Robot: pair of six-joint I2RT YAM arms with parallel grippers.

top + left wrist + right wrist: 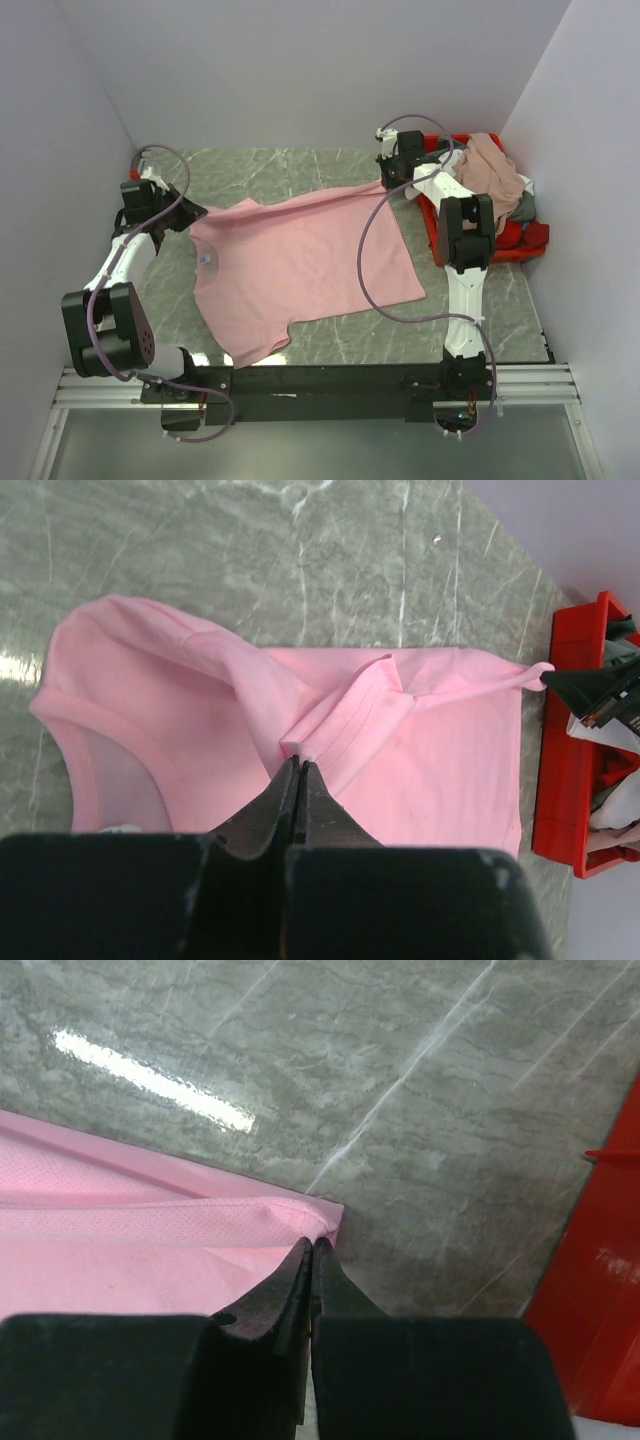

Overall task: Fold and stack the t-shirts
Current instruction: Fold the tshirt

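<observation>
The left gripper (pixel 298 770) has its jaws pressed together on a doubled bit of what looks like the sleeve hem of the light pink t-shirt (pixel 440 760), low in the middle of the left wrist view. The cloth climbs away from the tips in a soft ridge. The right gripper (pixel 312 1248) is closed too, pinching the very corner of the bottom hem at the centre of its own view, with the bare table (pixel 400 1080) beyond.

Seen from above, the shirt lies spread over the middle of the frame, collar toward the left and hem toward the right. Its upper edge is drawn fairly taut between the two grippers, and the other sleeve trails at lower centre. At the right edge sits the red bin (pixel 540 240), heaped with more shirts, a dusty rose one (pixel 490 165) on top.

I judge the step to be the first lengthwise fold. To do it well, both arms should lift only enough to clear the cloth, then travel together toward the bottom of the frame with the edge taut. The held edge should land parallel to the lower one. The right pinch is thin and could slip, so pull gently. The bunching at the left tips needs flattening before release.
</observation>
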